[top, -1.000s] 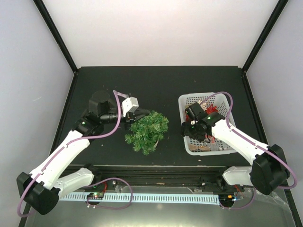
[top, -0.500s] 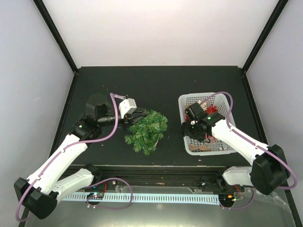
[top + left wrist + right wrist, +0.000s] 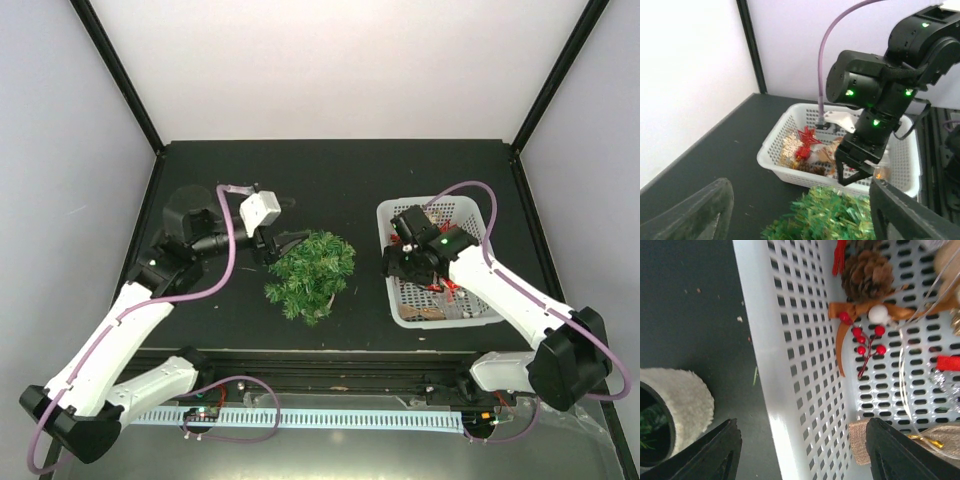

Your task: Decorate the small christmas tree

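We are seeing the tree [image 3: 312,275] standing on the table [image 3: 330,170], between the two arms and a little toward the left one. Its needles are showing only plain green from above. We cannot find any ornament on it, though one small piece could be hiding among the branches. So we are judging that almost all of the decorating is still waiting to be done.

The ornaments are lying in the basket [image 3: 384,222], which is to the right of the tree and apart from it. There we are seeing a pinecone [image 3: 867,272] with a brown bow, a sprig of red berries [image 3: 867,340] and some other red and golden pieces.

The left gripper [image 3: 283,243] is hanging just beside the tree, at its far-left side, and is pointing across it toward the basket. Its fingers are standing wide apart and are holding nothing; in its own camera the green top is lying between them.

The right gripper [image 3: 854,167] is reaching down to the right of the tree, over the basket wall nearest to it. Its fingers are also spread and empty: one is over the table near the pot [image 3: 682,400], the other is over the basket floor. In our judgement, it is preparing to pick an ornament.
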Robot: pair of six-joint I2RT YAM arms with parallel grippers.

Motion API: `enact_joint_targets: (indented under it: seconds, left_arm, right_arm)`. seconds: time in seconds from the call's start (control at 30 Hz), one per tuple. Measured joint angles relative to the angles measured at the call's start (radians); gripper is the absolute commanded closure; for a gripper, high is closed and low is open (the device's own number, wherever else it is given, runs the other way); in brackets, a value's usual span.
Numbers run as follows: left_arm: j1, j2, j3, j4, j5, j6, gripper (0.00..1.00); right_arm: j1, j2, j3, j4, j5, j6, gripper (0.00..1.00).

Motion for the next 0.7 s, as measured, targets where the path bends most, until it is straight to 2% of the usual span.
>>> enact_joint_targets:
  seconds: [0.07,0.1,0.27,0.33,0.43,0.57,0.7]
  left_arm:
    - [0.000,0.000,0.045,-0.022,-0.025,0.008,0.02]
    - [0.002,0.000,0.079,-0.043,-0.046,0.004,0.01]
    - [0.049,0.052,0.279,-0.213,-0.117,0.047,0.01]
    - [0.103,0.129,0.424,-0.346,-0.130,0.070,0.02]
    - [0.216,0.239,0.566,-0.500,-0.121,0.098,0.03]
    - [0.344,0.349,0.571,-0.709,-0.122,0.140,0.03]
    - [0.376,0.354,0.484,-0.835,-0.140,0.161,0.02]
  right_arm:
    - [-0.003,0.001,0.038,-0.021,0.033,-0.002,0.32]
    - [-0.008,0.002,0.056,-0.031,0.048,-0.005,0.33]
    - [-0.132,0.017,0.124,-0.060,0.089,-0.015,0.34]
    - [-0.220,0.042,0.132,-0.066,0.083,-0.019,0.34]
    - [-0.319,0.109,0.146,-0.074,0.079,-0.029,0.34]
    - [-0.377,0.220,0.175,-0.070,0.056,-0.043,0.36]
    - [-0.401,0.286,0.183,-0.054,0.015,-0.038,0.39]
